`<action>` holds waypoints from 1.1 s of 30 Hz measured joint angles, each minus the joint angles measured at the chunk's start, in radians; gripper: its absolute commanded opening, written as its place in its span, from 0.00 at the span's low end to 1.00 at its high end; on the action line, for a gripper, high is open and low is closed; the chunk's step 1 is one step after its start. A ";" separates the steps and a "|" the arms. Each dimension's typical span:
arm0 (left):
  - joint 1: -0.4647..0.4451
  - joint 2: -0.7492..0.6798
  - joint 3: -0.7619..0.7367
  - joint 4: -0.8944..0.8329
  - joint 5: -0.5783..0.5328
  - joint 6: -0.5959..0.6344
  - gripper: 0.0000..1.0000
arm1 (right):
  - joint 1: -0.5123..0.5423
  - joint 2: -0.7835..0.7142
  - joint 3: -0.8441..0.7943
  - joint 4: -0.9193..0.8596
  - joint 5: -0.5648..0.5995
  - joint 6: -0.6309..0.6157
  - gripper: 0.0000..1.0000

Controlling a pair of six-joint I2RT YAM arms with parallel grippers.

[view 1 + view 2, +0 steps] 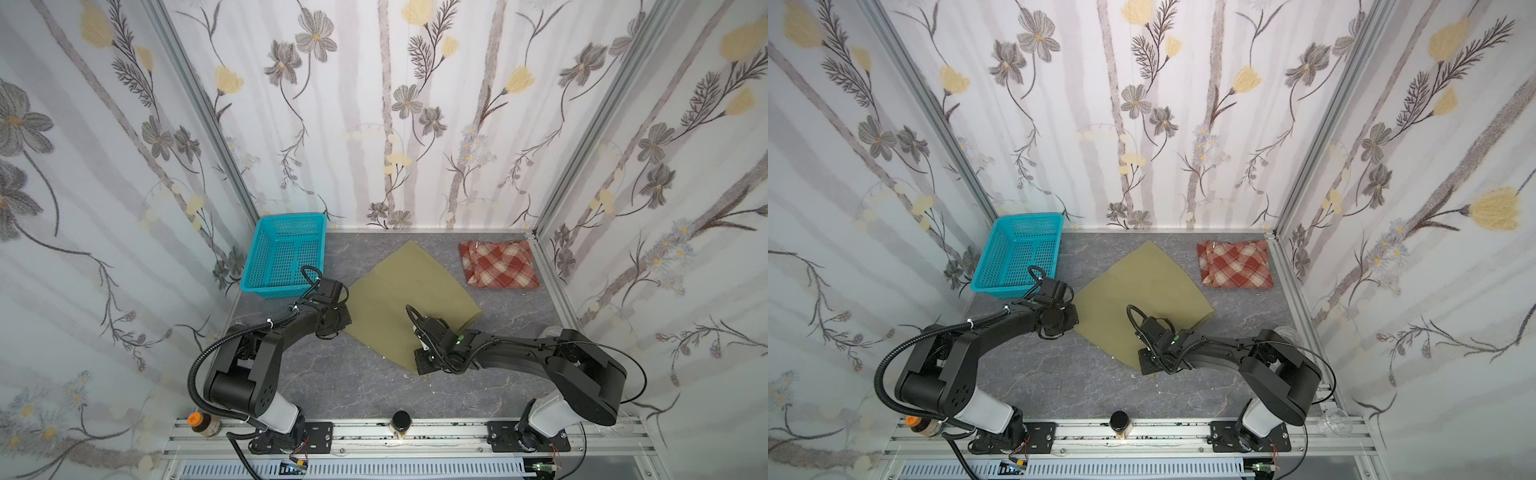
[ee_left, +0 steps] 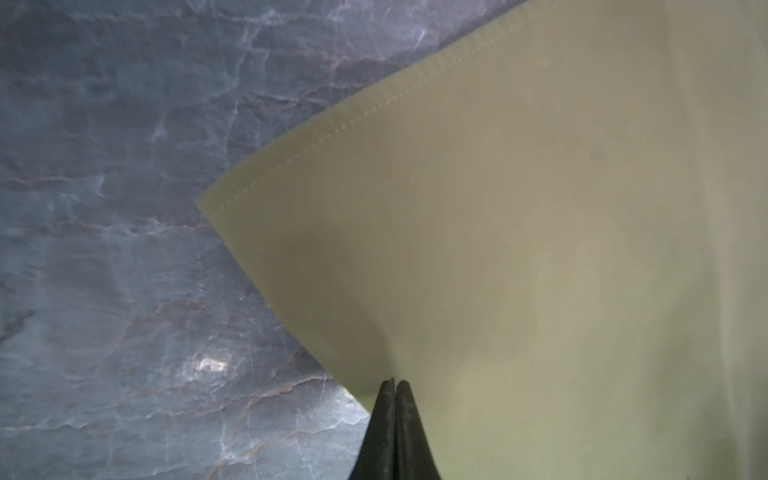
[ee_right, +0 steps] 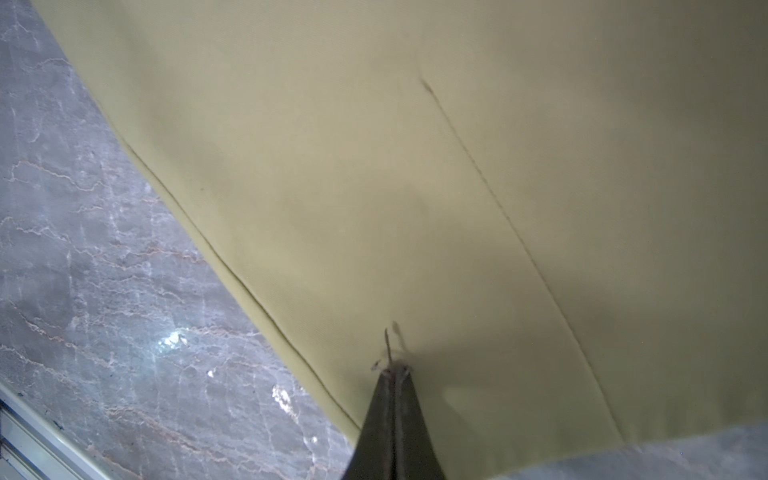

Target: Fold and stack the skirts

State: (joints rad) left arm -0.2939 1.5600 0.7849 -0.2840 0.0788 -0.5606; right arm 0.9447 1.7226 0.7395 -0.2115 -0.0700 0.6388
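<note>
Lying spread flat at the centre of both top views, olive-green skirt [image 1: 415,282], left gripper [image 2: 394,380] tips pressed together at its left edge, right gripper [image 3: 392,368] likewise closed near its lower corner, folded plaid skirt [image 1: 500,266] upper right, well apart, turquoise basket [image 1: 253,266] upper left.

Three walls [image 1: 374,104], papered in pale stripes with grey and yellow flowers, meet at aluminium corner posts [image 1: 201,104]. The tabletop [image 1: 353,374] is grey marble-patterned with pinkish veins and bright glare spots [image 2: 210,365]. An aluminium rail [image 1: 436,434] edges its near side.
</note>
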 measured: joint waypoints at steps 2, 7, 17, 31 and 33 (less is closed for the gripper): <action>0.000 0.006 -0.005 0.003 -0.003 -0.001 0.00 | 0.000 -0.007 -0.015 0.021 -0.002 0.000 0.00; 0.000 0.009 -0.027 0.030 -0.015 -0.008 0.00 | 0.000 -0.025 -0.046 0.055 0.000 -0.003 0.00; -0.001 -0.109 -0.160 0.086 -0.014 -0.044 0.00 | 0.000 -0.048 -0.068 0.058 0.001 -0.019 0.00; 0.101 -0.312 -0.148 -0.103 -0.101 -0.058 0.67 | 0.002 -0.098 -0.022 -0.045 -0.001 -0.035 0.00; 0.136 -0.303 -0.138 -0.114 -0.100 -0.041 0.65 | 0.002 -0.099 -0.012 -0.053 -0.001 -0.039 0.00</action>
State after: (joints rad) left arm -0.1581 1.2572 0.6468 -0.3981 -0.0212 -0.6018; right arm 0.9470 1.6234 0.7277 -0.2642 -0.0711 0.6003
